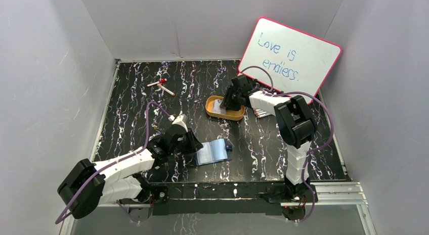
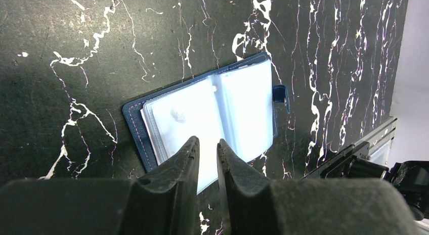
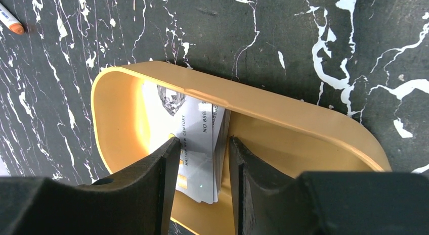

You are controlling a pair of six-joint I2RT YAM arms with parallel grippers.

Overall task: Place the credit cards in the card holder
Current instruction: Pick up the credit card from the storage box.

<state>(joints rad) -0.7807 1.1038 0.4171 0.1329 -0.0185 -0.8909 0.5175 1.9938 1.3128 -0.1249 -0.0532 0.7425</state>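
The navy card holder (image 1: 215, 151) lies open on the black marbled table, clear sleeves up; in the left wrist view (image 2: 238, 103) its snap tab points right. My left gripper (image 1: 195, 144) sits at the holder's left edge, its tips (image 2: 207, 144) over the near edge of the sleeves, jaws almost together with nothing seen between them. Several pale grey credit cards (image 3: 200, 121) lie stacked flat in the orange oval tray (image 3: 283, 106). My right gripper (image 3: 202, 141) is open and reaches into the tray (image 1: 225, 115), straddling the stack. Its left finger touches the top card.
A pink-framed whiteboard (image 1: 291, 55) leans against the back right wall. Two marker pens (image 1: 162, 86) lie at the back left; one tip shows in the right wrist view (image 3: 10, 20). White walls enclose the table. A metal rail runs along the near edge (image 2: 354, 149).
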